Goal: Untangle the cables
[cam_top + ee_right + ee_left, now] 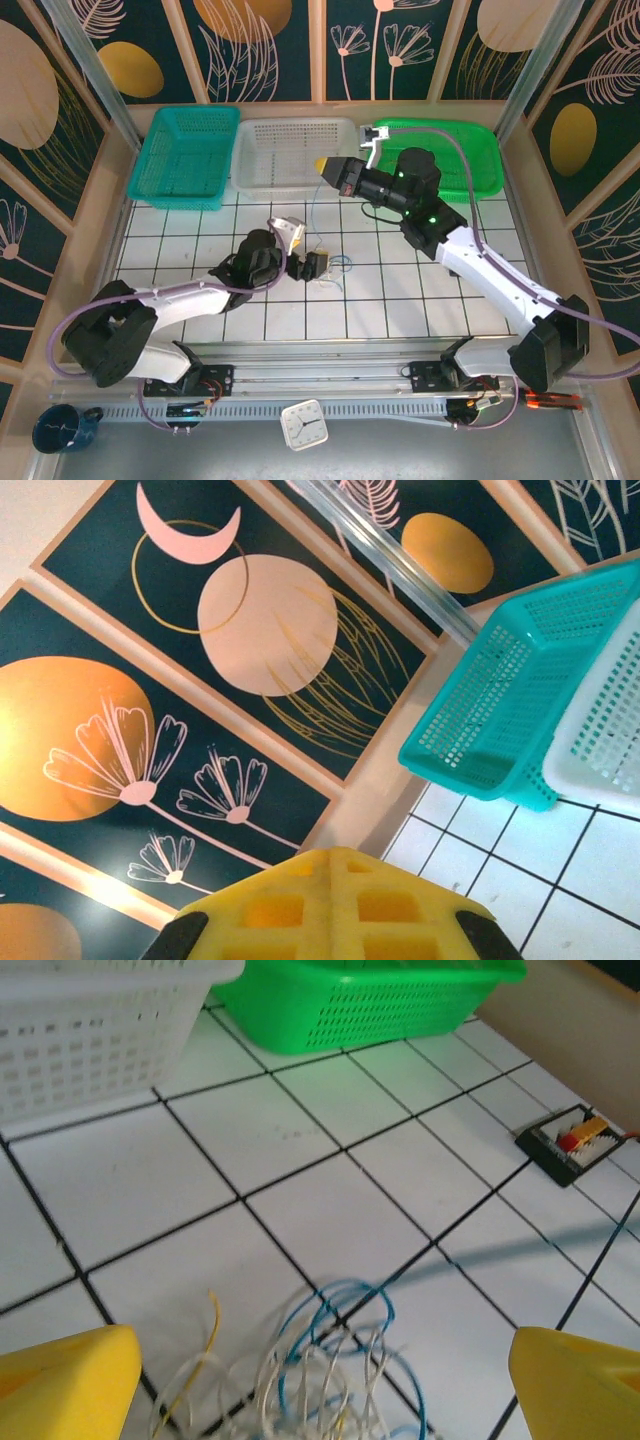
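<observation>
Farther back, a teal basket (180, 160), a white basket (290, 155) and a green basket (470, 150) line the tiled counter (400, 300) below floral panels (400, 40). The cables (330, 266) lie knotted between the left gripper's (325, 1385) spread fingers (70, 1385); the right gripper (325, 166) is closed.

- The cables (300, 1365) between the left gripper's (322, 1345) yellow fingers (70, 1380) run off the bottom edge, so the knot's near part is cut off.
- Both fingers are cropped at the bottom corners.
- Ahead and right of it, a small black tray holds yellow and red pieces.
</observation>
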### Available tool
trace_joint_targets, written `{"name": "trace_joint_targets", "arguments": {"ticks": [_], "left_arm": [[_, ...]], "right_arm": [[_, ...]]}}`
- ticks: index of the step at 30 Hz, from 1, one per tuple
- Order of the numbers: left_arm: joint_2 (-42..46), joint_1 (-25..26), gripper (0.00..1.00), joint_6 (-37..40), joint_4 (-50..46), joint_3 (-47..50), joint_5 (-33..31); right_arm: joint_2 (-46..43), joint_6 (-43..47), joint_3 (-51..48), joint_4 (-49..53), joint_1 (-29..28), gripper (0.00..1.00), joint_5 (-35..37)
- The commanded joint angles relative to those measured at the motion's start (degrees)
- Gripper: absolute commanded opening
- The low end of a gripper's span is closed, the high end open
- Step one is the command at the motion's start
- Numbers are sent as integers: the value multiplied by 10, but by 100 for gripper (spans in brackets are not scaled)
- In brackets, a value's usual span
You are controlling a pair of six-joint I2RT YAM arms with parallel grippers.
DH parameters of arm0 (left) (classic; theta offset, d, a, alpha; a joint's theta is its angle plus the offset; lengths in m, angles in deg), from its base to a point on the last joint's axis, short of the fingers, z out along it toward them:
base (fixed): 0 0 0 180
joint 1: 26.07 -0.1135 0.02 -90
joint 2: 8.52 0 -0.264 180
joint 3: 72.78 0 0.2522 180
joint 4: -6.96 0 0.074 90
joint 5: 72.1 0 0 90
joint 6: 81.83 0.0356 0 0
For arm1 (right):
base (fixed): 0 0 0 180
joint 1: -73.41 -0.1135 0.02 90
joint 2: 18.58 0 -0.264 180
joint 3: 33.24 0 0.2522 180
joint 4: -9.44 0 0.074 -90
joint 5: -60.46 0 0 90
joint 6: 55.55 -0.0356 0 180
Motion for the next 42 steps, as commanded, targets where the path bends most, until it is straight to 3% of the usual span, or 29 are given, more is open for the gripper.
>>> {"name": "trace_joint_targets", "arguments": {"ticks": [1,4,12,15,20,28,42], "left_arm": [[-38,-2,93,20,-3,-39,-4],[-74,-2,86,17,24,-51,-31],[-151,-2,36,8,75,-46,-27],[-162,-2,24,2,93,-28,-27],[-170,-2,27,-10,113,2,-23],[-173,-2,30,-20,131,30,-18],[-173,-2,35,-25,139,47,-13]], "right_arm": [[5,20,37,-1,-15,0,8],[10,24,54,8,-22,0,9],[26,31,128,26,-13,0,2],[33,16,163,12,1,0,-18],[19,-41,182,-69,49,0,-46],[-29,-148,164,-203,172,0,-56],[-38,-219,207,-243,286,0,-54]]}}
